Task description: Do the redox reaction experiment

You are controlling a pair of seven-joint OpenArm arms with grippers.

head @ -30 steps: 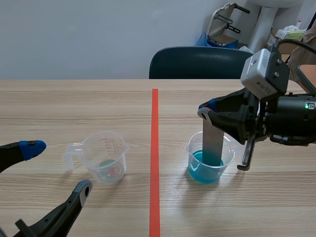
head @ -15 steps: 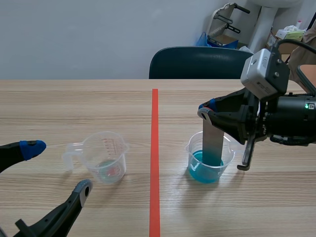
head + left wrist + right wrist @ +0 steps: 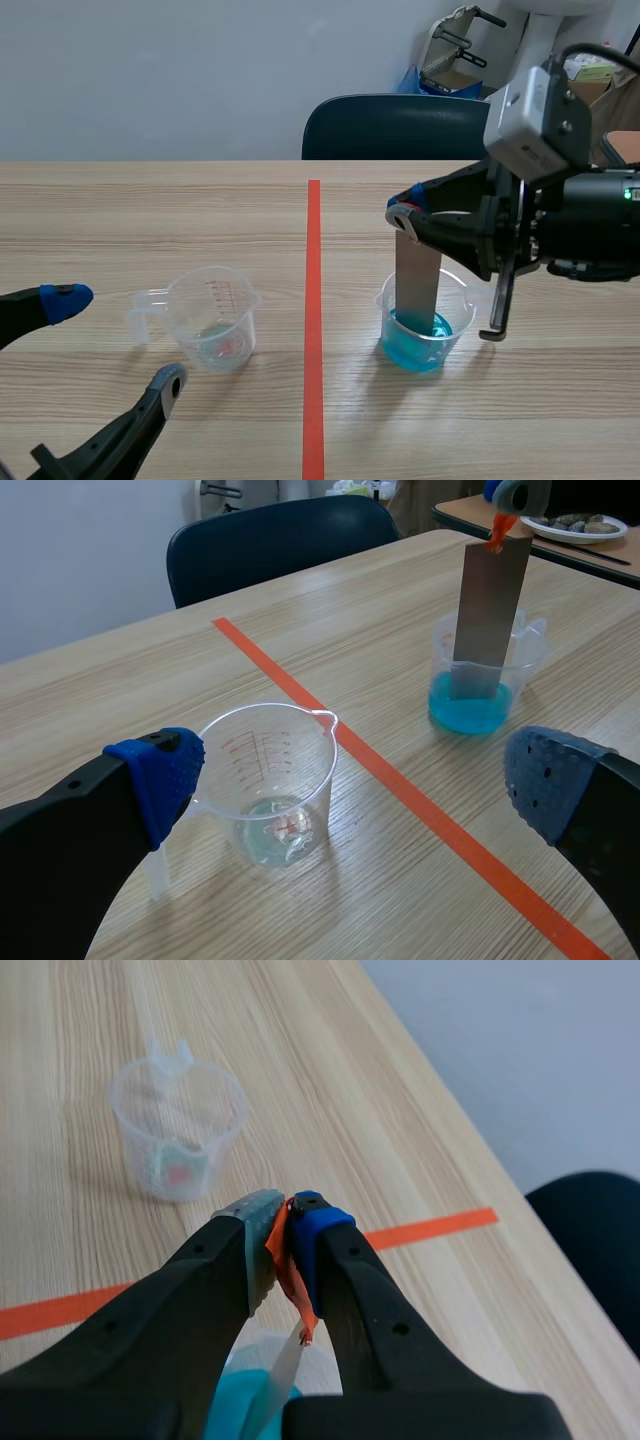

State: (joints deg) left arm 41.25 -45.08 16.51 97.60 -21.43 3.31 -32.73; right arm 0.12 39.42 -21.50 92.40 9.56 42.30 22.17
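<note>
Wooden table (image 3: 150, 200), pale wall (image 3: 150, 70), dark chair (image 3: 400, 125) | left end effector (image 3: 118, 340) gaping, empty | right end effector (image 3: 285, 1222) clamping metal strip (image 3: 418, 285)

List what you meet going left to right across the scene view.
From the left: left gripper → clear measuring cup → orange-red tape line → cup of blue liquid, in which stands the metal strip pinched by the right gripper → right arm.

Matt metal strip (image 3: 417, 288), clear plastic cup (image 3: 462, 315) (glossy), wood-grain table (image 3: 150, 200).
</note>
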